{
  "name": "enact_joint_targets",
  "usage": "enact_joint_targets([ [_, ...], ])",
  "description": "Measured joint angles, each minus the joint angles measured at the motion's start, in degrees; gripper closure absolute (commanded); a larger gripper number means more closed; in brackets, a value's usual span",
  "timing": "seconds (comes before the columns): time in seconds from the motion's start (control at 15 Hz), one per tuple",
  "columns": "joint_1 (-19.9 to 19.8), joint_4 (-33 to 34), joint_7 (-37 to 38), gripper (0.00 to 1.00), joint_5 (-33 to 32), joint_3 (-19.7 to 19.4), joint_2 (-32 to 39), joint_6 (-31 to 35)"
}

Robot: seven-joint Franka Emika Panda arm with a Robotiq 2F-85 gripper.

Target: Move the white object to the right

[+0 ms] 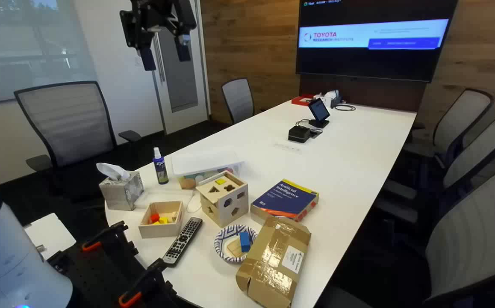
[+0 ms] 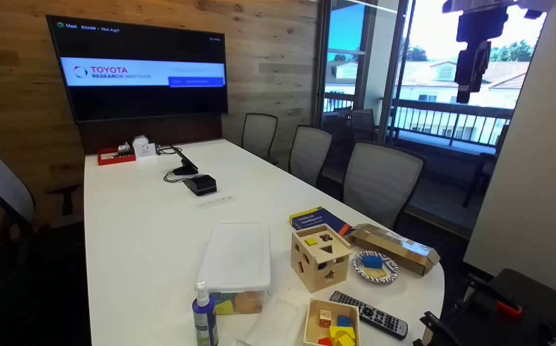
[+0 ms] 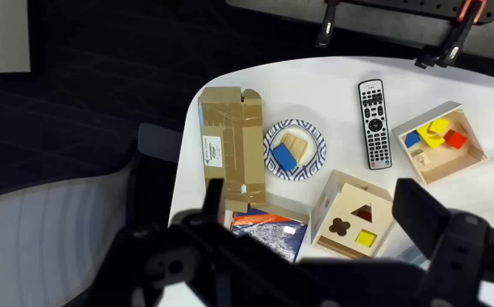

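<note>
Which thing the white object is cannot be told for sure. A plastic container with a white lid (image 1: 204,160) stands on the table in both exterior views (image 2: 237,252), beside the wooden shape sorter (image 1: 224,199). A flat translucent whitish piece (image 2: 275,319) lies next to it. A white paper plate with a blue pattern (image 3: 320,149) holds a blue block (image 3: 284,157) and a plain wooden block (image 3: 294,146). My gripper (image 1: 166,64) is open and empty, high above the table. In the wrist view its fingers (image 3: 311,187) are wide apart, and the container is mostly hidden.
Around these are a remote (image 3: 375,124), a small wooden box of blocks (image 3: 417,114), a cardboard box (image 3: 234,145), a book (image 1: 286,197), a tissue box (image 1: 121,192) and a spray bottle (image 1: 160,167). A black tablet stand (image 1: 319,113) stands farther back. Chairs line the table.
</note>
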Motion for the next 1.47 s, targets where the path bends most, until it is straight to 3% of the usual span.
enact_joint_targets([
  [0.27, 0.07, -0.03, 0.49, 0.0, 0.03, 0.0, 0.09, 0.18],
  [0.6, 1.67, -3.12, 12.54, 0.0, 9.34, 1.4, 4.68, 7.26],
  [1.0, 5.08, -9.86, 31.42, 0.0, 21.81, 11.17, 16.32, 26.67],
  [1.27, 8.15, -11.81, 45.57, 0.0, 24.25, 18.71, 25.35, 39.16],
  [1.47, 10.37, -12.96, 55.3, 0.0, 26.05, 21.78, 32.09, 48.02],
])
